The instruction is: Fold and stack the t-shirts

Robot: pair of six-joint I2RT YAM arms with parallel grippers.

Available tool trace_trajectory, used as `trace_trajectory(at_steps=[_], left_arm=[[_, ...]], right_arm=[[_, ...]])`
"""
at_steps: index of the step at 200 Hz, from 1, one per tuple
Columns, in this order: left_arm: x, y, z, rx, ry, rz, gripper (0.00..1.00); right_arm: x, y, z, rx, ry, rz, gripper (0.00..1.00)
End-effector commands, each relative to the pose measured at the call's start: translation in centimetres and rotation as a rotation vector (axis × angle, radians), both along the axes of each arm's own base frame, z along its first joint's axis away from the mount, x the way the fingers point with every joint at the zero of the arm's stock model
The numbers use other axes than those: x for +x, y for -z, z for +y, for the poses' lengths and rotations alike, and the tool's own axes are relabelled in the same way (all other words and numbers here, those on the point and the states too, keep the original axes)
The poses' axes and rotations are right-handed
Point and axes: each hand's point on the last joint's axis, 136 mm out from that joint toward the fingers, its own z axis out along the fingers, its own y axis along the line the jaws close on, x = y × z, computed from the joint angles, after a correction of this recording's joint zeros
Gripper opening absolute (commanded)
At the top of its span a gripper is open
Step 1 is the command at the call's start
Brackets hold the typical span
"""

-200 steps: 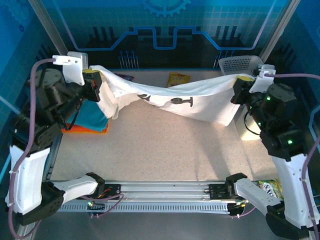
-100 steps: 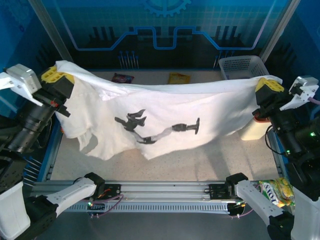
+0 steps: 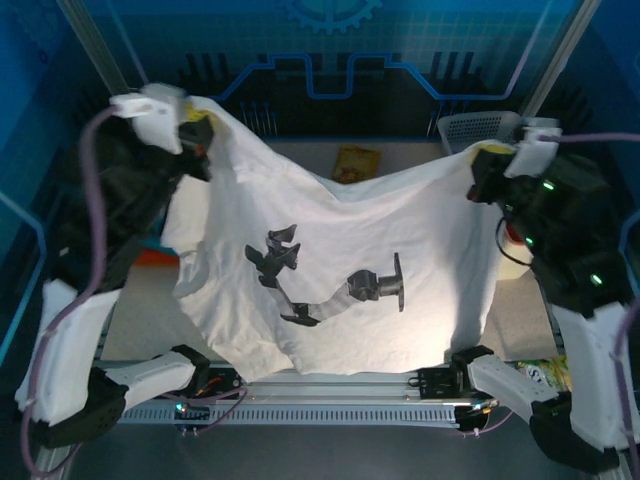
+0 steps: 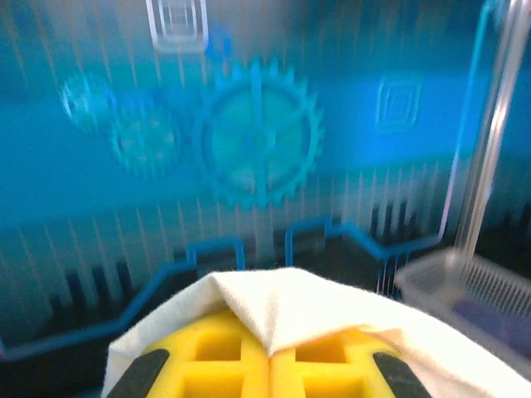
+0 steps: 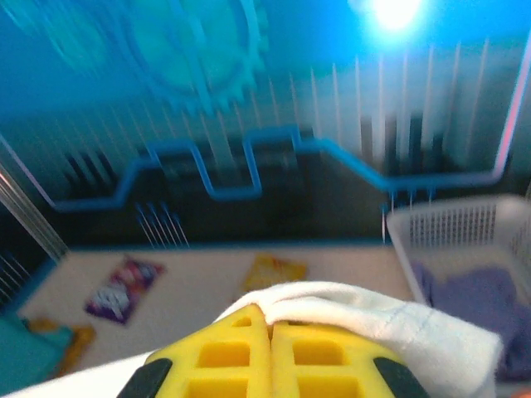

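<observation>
1. Nearest the arm bases, the lower hem of the white t-shirt (image 3: 340, 250) hangs well below both claws; it reaches down to the metal rail (image 3: 330, 380) at the table's near edge; its dark print faces the top camera.
2. Beside the right arm's base, far beneath the right claw (image 3: 490, 152), lies a green-and-yellow snack packet (image 3: 548, 375).
3. The left claw (image 3: 198, 132) is clenched on one upper corner of the white t-shirt; in its wrist view the yellow pads (image 4: 224, 365) press together, white cloth draped over their tips.
4. The right claw grasps the other upper corner; its yellow pads (image 5: 224, 356) meet flush, with cloth bunched over the tips and off to their right.
5. Between the two claws the shirt's top edge sags; the rest hangs as a sheet beneath them.
6. Below the left claw, a sliver of the orange folded shirt (image 3: 155, 258) shows past the white shirt's edge; the teal folded shirt (image 5: 25, 356) lies far left of the right claw.
7. Beyond the right claw, on the table, a yellow packet (image 5: 270, 272) lies straight ahead; a purple packet (image 5: 124, 290) lies to its left.
8. Ahead and right of the right claw stands a white mesh basket (image 5: 465, 224) holding purple cloth (image 5: 477, 298).
9. Farthest off, past both claws, is the blue backdrop with a gear motif (image 4: 261, 137).
</observation>
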Motion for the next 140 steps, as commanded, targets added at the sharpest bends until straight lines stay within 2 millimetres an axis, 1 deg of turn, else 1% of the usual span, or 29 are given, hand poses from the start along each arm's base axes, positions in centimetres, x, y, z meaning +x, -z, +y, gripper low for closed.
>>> trace_trajectory(at_steps=[1, 14, 27, 35, 52, 65, 82, 93, 107, 122, 140], left_arm=[[4.6, 7.4, 0.4, -0.040, -0.070, 0.161, 0.00], [6.6, 12.0, 0.8, -0.069, -0.083, 0.260, 0.00], [8.3, 15.7, 1.1, -0.093, -0.088, 0.329, 0.00], [9.5, 17.9, 1.3, -0.098, -0.093, 0.365, 0.00], [11.8, 21.9, 1.9, -0.103, -0.117, 0.442, 0.00], [13.4, 24.0, 2.4, -0.124, -0.129, 0.491, 0.00], [15.4, 25.6, 3.0, -0.147, -0.144, 0.504, 0.00], [16.5, 26.3, 3.6, -0.159, -0.165, 0.515, 0.00], [17.8, 27.0, 4.5, -0.177, -0.186, 0.529, 0.00], [18.8, 27.3, 4.6, -0.201, -0.178, 0.552, 0.00], [18.9, 27.4, 4.5, -0.213, -0.181, 0.586, 0.00]], right_arm=[[2.1, 7.1, 0.1, -0.042, 0.032, 0.189, 0.00], [3.8, 11.0, 0.1, -0.045, 0.036, 0.263, 0.00], [5.5, 14.8, 0.1, -0.015, 0.031, 0.328, 0.00], [6.7, 16.7, 0.0, 0.006, 0.025, 0.354, 0.00], [9.1, 20.9, -1.0, 0.048, 0.067, 0.416, 0.00], [11.2, 23.2, -1.7, 0.111, 0.077, 0.445, 0.00], [13.8, 25.3, -1.7, 0.205, 0.053, 0.476, 0.00], [15.3, 26.1, -1.3, 0.226, 0.028, 0.494, 0.00], [16.8, 27.0, -1.6, 0.219, 0.035, 0.519, 0.00], [17.7, 27.5, -2.2, 0.212, 0.053, 0.529, 0.00], [17.9, 27.7, -3.4, 0.223, 0.090, 0.532, 0.00]])
